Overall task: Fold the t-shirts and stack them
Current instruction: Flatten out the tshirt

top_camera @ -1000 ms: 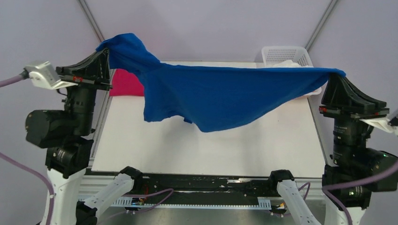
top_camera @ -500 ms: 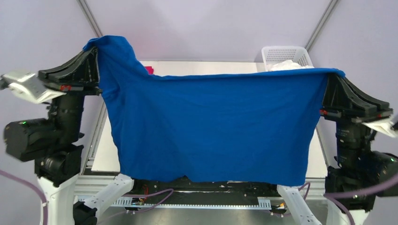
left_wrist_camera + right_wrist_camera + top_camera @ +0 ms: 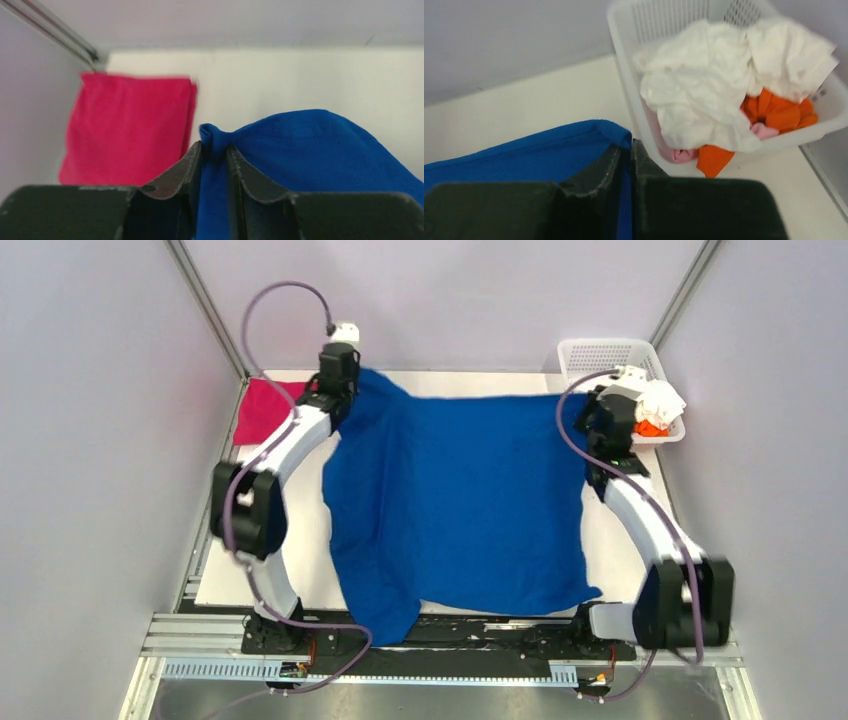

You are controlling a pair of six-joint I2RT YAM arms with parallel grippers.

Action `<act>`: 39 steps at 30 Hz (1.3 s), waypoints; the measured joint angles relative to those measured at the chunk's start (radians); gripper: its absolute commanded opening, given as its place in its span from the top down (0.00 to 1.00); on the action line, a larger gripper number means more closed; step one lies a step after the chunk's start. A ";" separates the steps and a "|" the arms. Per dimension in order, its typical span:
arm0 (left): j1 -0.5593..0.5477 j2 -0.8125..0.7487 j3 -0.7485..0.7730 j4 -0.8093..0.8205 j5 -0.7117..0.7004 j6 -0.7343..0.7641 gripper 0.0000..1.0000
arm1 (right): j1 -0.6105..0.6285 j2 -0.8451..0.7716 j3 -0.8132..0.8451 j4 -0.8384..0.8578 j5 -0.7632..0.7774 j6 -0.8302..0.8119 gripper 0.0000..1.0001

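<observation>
A: The blue shirt (image 3: 460, 500) is being lowered onto the table (image 3: 480, 382), its near hem spilling over the front edge. Both far corners are pinched: the left gripper (image 3: 214, 147) is loosening on a bunch of cloth, the right gripper (image 3: 630, 145) is tight on the hem.

B: No fold yet?

A: None. One pink shirt (image 3: 265, 410) sits folded far left, and the white and orange shirts (image 3: 704, 90) wait in the basket (image 3: 600, 348). Early days.

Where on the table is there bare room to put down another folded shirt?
Best bare patch: the left strip of table between the blue t-shirt and the edge, though the left arm hangs over it. A narrower strip lies right of the blue t-shirt, under the right arm. Crowded: the middle, the magenta t-shirt corner, the basket corner.
</observation>
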 measured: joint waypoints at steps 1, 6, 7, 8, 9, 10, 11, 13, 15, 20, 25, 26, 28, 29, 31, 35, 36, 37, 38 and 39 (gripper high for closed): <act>0.006 0.095 0.020 -0.030 -0.010 -0.003 0.24 | -0.004 0.085 -0.010 0.007 0.008 0.006 0.46; 0.023 0.436 0.192 -0.206 -0.015 -0.037 0.00 | -0.011 0.395 0.079 -0.041 0.029 0.035 0.00; 0.023 0.456 0.218 -0.232 -0.015 -0.045 0.00 | -0.011 0.427 0.123 -0.069 0.015 0.040 0.00; 0.023 0.463 0.240 -0.255 -0.013 -0.055 0.00 | -0.011 0.439 0.150 -0.079 0.002 0.044 0.00; 0.023 0.463 0.258 -0.273 -0.009 -0.066 0.00 | -0.011 0.440 0.175 -0.082 -0.019 0.050 0.00; 0.023 0.453 0.279 -0.280 -0.006 -0.080 0.00 | -0.011 0.433 0.191 -0.082 -0.038 0.056 0.00; 0.023 0.440 0.293 -0.283 0.000 -0.094 0.00 | -0.010 0.416 0.201 -0.078 -0.066 0.066 0.00; 0.023 0.396 0.299 -0.299 0.019 -0.134 0.00 | -0.008 0.372 0.199 -0.083 -0.104 0.086 0.00; 0.022 0.342 0.295 -0.334 0.045 -0.179 0.00 | -0.006 0.314 0.178 -0.084 -0.143 0.119 0.00; 0.018 0.126 0.087 -0.345 0.200 -0.311 0.00 | -0.004 0.158 0.072 -0.130 -0.252 0.203 0.00; 0.002 -0.021 -0.217 -0.294 0.420 -0.445 0.00 | -0.003 0.105 -0.050 -0.201 -0.341 0.255 0.00; -0.007 -0.023 -0.265 -0.286 0.453 -0.468 0.00 | -0.003 0.105 -0.070 -0.221 -0.351 0.262 0.00; -0.023 -0.019 -0.342 -0.280 0.502 -0.502 0.00 | -0.003 0.106 -0.117 -0.266 -0.375 0.279 0.00; -0.027 -0.017 -0.372 -0.280 0.516 -0.518 0.00 | -0.003 0.106 -0.143 -0.290 -0.389 0.287 0.00; -0.038 -0.007 -0.418 -0.283 0.527 -0.547 0.00 | -0.003 0.113 -0.165 -0.311 -0.405 0.299 0.00; -0.034 0.053 -0.422 -0.286 0.513 -0.594 0.00 | -0.003 0.175 -0.173 -0.325 -0.432 0.320 0.00; -0.027 0.062 -0.405 -0.288 0.513 -0.605 0.00 | -0.003 0.196 -0.173 -0.326 -0.433 0.324 0.00; -0.020 0.082 -0.385 -0.282 0.507 -0.616 0.00 | -0.003 0.219 -0.173 -0.326 -0.433 0.329 0.00; -0.012 0.101 -0.362 -0.286 0.504 -0.629 0.00 | -0.003 0.243 -0.172 -0.326 -0.431 0.335 0.00; -0.006 0.117 -0.342 -0.285 0.496 -0.637 0.00 | -0.003 0.267 -0.171 -0.326 -0.426 0.341 0.00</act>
